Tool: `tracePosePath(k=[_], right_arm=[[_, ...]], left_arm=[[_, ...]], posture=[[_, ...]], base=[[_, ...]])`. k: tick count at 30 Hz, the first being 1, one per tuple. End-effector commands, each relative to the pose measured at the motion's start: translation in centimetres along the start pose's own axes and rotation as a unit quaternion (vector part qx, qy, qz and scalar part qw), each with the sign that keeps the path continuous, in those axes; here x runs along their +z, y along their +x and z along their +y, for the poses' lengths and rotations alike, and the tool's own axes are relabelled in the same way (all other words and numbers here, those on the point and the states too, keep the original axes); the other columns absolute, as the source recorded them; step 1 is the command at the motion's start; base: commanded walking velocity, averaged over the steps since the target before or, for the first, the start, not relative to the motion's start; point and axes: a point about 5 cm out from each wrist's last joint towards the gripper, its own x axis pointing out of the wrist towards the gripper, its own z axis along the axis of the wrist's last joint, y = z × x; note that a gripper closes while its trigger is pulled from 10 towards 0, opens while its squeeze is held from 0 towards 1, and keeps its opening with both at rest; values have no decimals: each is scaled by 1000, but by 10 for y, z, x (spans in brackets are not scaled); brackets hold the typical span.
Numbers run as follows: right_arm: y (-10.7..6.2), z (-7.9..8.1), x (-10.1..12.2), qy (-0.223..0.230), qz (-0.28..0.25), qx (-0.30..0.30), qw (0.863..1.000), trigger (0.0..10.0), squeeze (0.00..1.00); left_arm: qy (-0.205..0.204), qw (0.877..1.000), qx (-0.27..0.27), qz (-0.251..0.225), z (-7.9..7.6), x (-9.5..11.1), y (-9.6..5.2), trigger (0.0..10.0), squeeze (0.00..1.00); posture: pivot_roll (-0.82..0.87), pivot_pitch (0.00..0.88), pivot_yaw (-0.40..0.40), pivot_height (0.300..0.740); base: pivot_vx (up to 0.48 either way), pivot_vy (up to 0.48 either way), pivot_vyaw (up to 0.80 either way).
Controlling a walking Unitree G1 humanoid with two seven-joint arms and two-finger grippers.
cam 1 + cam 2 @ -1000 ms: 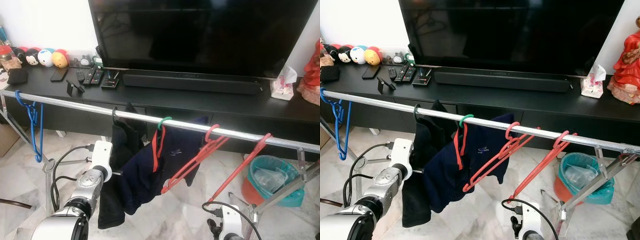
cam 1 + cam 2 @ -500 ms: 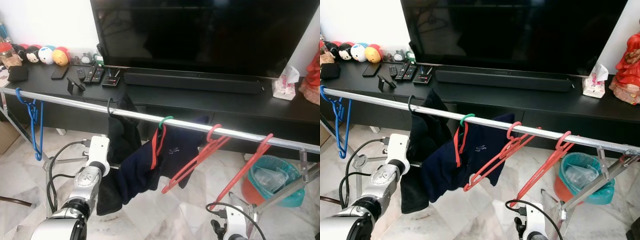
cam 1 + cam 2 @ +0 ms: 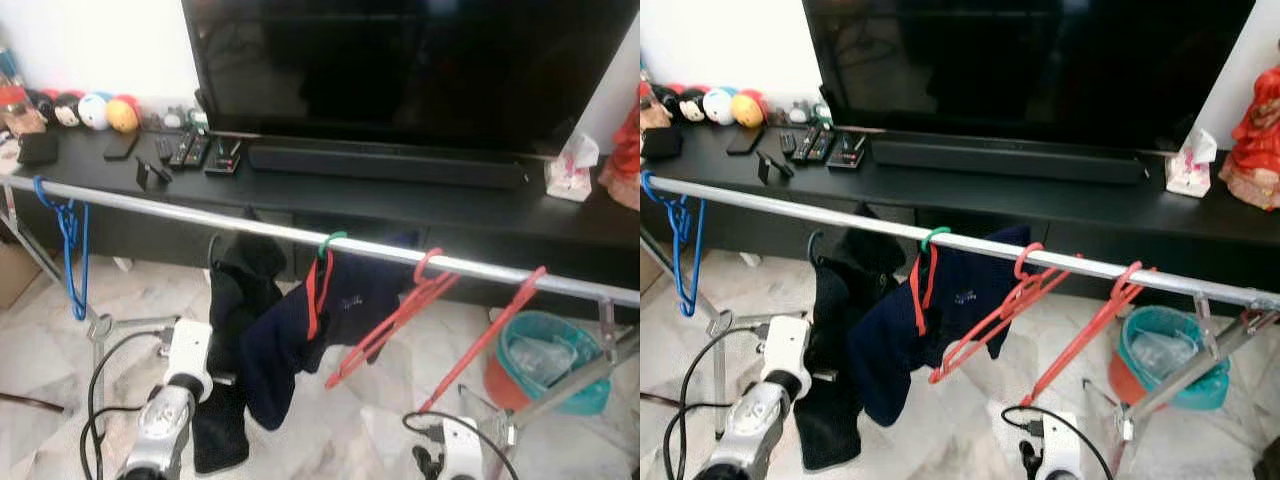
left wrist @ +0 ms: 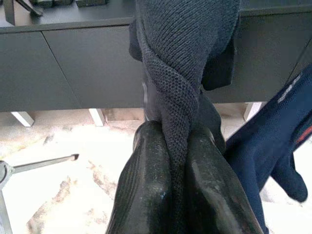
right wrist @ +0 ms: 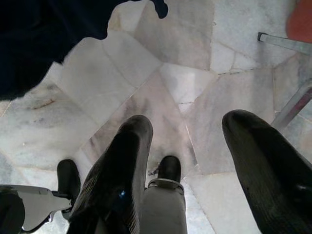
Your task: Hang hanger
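A black knitted garment (image 3: 240, 290) on a dark hanger hangs in front of the silver rail (image 3: 450, 262), its hook (image 3: 212, 245) just below the bar. My left gripper (image 4: 173, 131) is shut on a twisted fold of this garment (image 4: 185, 53); the left arm (image 3: 185, 355) reaches up to it from below. On the rail hang a navy garment (image 3: 300, 335) on a red hanger with a green hook, two bare red hangers (image 3: 400, 315), and a blue hanger (image 3: 70, 240) at the far left. My right gripper (image 5: 187, 136) is open, low over the marble floor.
Behind the rail stands a black console (image 3: 420, 205) with a large TV (image 3: 400, 60), a soundbar, remotes, plush toys and a tissue box (image 3: 565, 170). A red bin with a teal bag (image 3: 545, 360) sits by the rail's right leg (image 3: 560, 390).
The black garment and its hook have dropped from the top of the rail to just below it, and my left arm has moved with it. The right arm hangs as before.
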Motion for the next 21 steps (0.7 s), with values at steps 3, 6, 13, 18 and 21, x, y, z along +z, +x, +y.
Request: tracePosePath(k=[3, 6, 13, 18, 21], right_arm=[[-2, -1, -6, 2, 7, -4, 1000, 10000, 0], [-2, -3, -8, 3, 9, -7, 1000, 10000, 0], [-3, -3, -9, 4, 11, -10, 1000, 10000, 0], [-3, -2, -10, 3, 11, -11, 1000, 10000, 0], [-3, -1, -11, 3, 12, -11, 1000, 10000, 0]], left_arm=[[-2, 999, 8, -40, 1, 18, 7, 10000, 0], [-3, 999, 7, -45, 0, 22, 9, 10000, 0], [-7, 999, 2, -42, -4, 23, 10, 10000, 0], [-9, 999, 0, -39, -5, 22, 9, 10000, 0], [-9, 999, 0, -38, -5, 22, 9, 10000, 0]], posture=[[-50, 0, 7, 740], [-52, 0, 9, 740], [-57, 0, 14, 740], [-58, 0, 16, 740], [-57, 0, 19, 740]], base=[[-274, 0, 0], [-286, 0, 0], [-348, 0, 0], [-376, 0, 0], [-375, 0, 0]])
